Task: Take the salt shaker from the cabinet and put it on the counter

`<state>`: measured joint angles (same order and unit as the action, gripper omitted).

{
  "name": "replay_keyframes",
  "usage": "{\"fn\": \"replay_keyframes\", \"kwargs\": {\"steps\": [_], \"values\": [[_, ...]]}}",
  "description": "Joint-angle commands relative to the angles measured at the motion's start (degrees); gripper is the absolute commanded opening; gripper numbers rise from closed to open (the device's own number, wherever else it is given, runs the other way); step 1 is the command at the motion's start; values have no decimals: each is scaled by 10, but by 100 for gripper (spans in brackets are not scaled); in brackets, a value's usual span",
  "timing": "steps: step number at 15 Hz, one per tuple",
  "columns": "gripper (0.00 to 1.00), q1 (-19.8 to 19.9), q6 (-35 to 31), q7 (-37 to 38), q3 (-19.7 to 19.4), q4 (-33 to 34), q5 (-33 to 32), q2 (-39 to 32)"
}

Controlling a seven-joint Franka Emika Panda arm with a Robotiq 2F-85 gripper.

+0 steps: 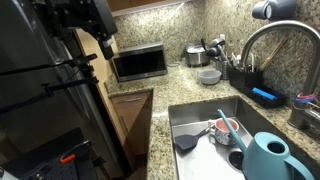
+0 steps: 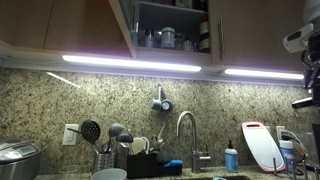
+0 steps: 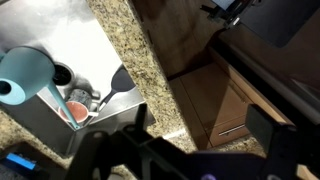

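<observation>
Gripper nearest the lens, jaws spread wide with nothing between them, facing down over the counter's front edge beside the sink. Salt shaker: probably one of the small upright containers on the open cabinet's shelf, too small to single out. It stands well above the gripper, so the move calls for a climb, then a level reach inward.

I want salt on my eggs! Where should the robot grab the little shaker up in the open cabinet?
Probably around its middle, coming straight in from the open front of the cabinet: the shaker stands upright on the shelf, with other containers close beside it.
</observation>
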<state>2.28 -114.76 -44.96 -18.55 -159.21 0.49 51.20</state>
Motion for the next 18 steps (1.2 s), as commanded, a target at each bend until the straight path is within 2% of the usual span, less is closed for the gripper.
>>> {"fn": "replay_keyframes", "kwargs": {"steps": [1,6,10,12,13,14,18], "values": [[100,-12,-10,-18,15,-4,-1,80],[100,-42,10,31,63,-6,22,184],[100,-98,27,98,103,25,55,222],[100,-127,16,119,104,35,72,231],[100,-135,31,125,99,43,70,228],[100,-130,12,120,98,27,47,233],[100,-145,14,127,92,32,50,235]]}}
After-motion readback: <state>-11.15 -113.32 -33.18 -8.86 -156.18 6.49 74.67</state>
